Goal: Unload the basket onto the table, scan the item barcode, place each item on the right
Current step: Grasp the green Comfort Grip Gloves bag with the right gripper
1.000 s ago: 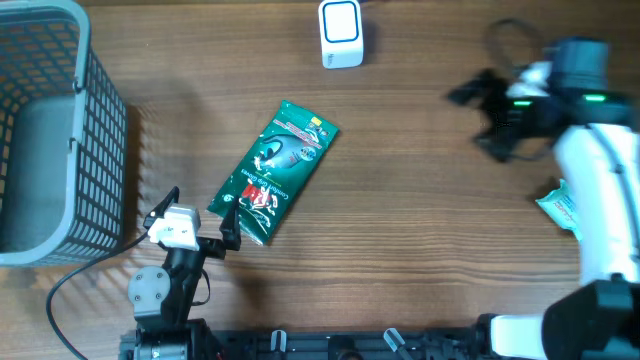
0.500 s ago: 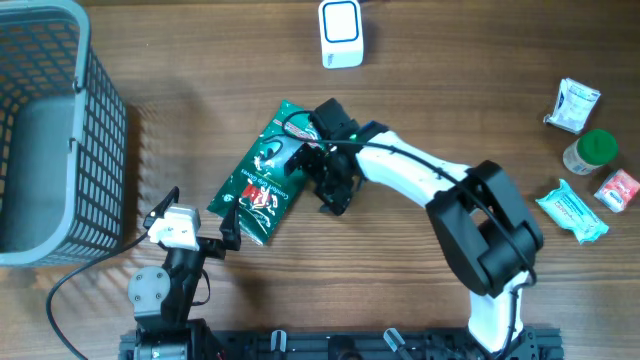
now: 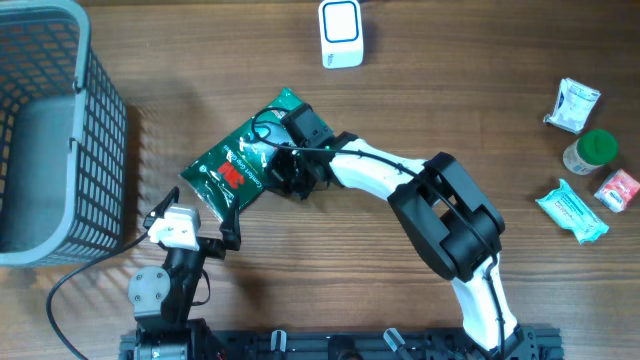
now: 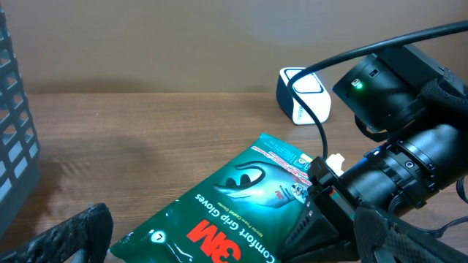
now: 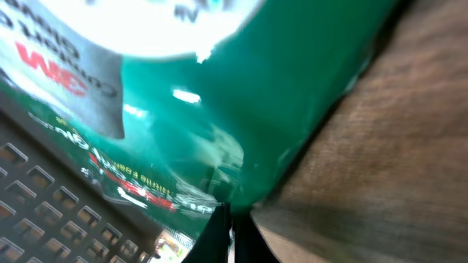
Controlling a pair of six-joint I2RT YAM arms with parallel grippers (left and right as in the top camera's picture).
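The item is a green 3M gloves packet (image 3: 232,170) lying flat on the wooden table, its print facing up. My right gripper (image 3: 283,172) reaches across from the right and is shut on the packet's right edge. In the right wrist view its thin fingertips (image 5: 228,226) pinch the green film (image 5: 219,109) just above the wood. The white barcode scanner (image 3: 341,33) stands at the far edge, also in the left wrist view (image 4: 303,95). My left gripper (image 3: 198,213) rests open just short of the packet's near end (image 4: 241,197), touching nothing.
A grey wire basket (image 3: 60,130) fills the far left. At the right edge lie a white packet (image 3: 572,105), a green-lidded bottle (image 3: 590,150), a small red pack (image 3: 618,188) and a teal packet (image 3: 572,212).
The right arm swung from the table's right side over to the packet and shut on its edge. The packet turned and slid to the left. The left arm stayed still.
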